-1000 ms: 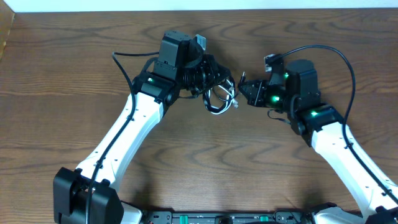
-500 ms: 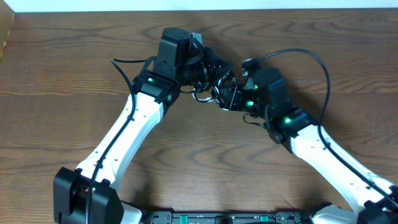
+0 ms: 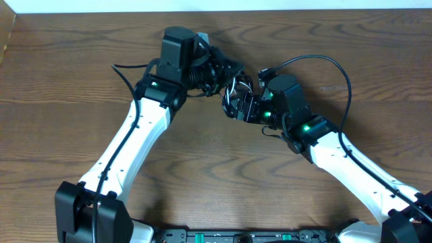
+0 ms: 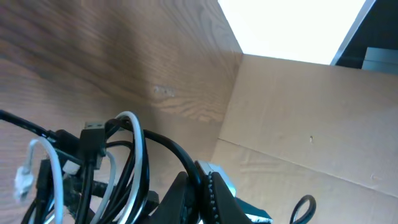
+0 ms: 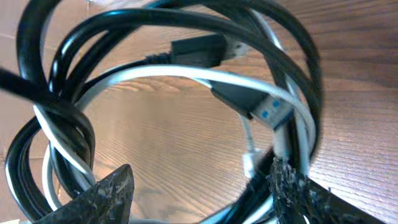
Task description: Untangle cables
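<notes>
We find the two cables bunched into one tangled coil [image 3: 233, 89] toward the far middle of the bench [image 3: 67, 88], set just between the ends of the two arms. The left pincer [image 3: 214, 70] reaches in from the left and the right pincer [image 3: 244, 108] from the near right. In the left wrist view, the left pincer's fingers [image 4: 214, 194] are drawn close together. The black cable [image 4: 166, 148] runs down into the narrow gap between them, so we read it as gripped there. The white cable [image 4: 138, 146] loops alongside it, and a small white plug end [image 4: 23, 177] hangs at the lower left among the strands. Behind the coil we see the wood of the bench and a cardboard wall [image 4: 298, 124] standing at its edge. In the right wrist view, the right pincer stands wide open, its fingertips [image 5: 112, 193] far apart at the bottom corners. The coil sits right ahead and its lower loops dip between them, yet we see it holding nothing. Here the black cable makes several rounds and the white cable threads across them. A plug with a blue insert [image 5: 264, 111] lies just below a black plug [image 5: 202, 50] inside the loops. We cannot tell whether the lowest loops touch the bench.
</notes>
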Controlling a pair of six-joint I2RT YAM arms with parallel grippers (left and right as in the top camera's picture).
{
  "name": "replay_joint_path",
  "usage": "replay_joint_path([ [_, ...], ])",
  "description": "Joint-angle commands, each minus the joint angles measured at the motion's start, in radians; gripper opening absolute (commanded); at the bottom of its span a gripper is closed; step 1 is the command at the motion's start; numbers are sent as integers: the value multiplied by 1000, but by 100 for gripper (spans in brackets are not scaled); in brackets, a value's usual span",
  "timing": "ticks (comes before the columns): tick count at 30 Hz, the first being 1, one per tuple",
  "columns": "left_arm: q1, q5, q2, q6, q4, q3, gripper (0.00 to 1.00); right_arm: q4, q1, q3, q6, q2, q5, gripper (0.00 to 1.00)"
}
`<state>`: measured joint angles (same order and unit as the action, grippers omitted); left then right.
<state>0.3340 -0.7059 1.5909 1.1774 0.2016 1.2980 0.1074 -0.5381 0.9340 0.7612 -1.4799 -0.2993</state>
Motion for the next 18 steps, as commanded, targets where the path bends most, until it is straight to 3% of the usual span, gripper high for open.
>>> replay_joint_path([
  [1,-5,-13,-3,-153,-3,8,7,46,10,1,-42,3,-28,67],
  [8,-3,9,-3,-462,203,-14,8,250,40,1,-89,4,50,70],
  [13,-3,154,-1,-518,335,-36,8,365,56,1,-173,4,97,70],
  [18,19,166,25,-639,378,-36,7,423,94,1,-175,4,140,71],
])
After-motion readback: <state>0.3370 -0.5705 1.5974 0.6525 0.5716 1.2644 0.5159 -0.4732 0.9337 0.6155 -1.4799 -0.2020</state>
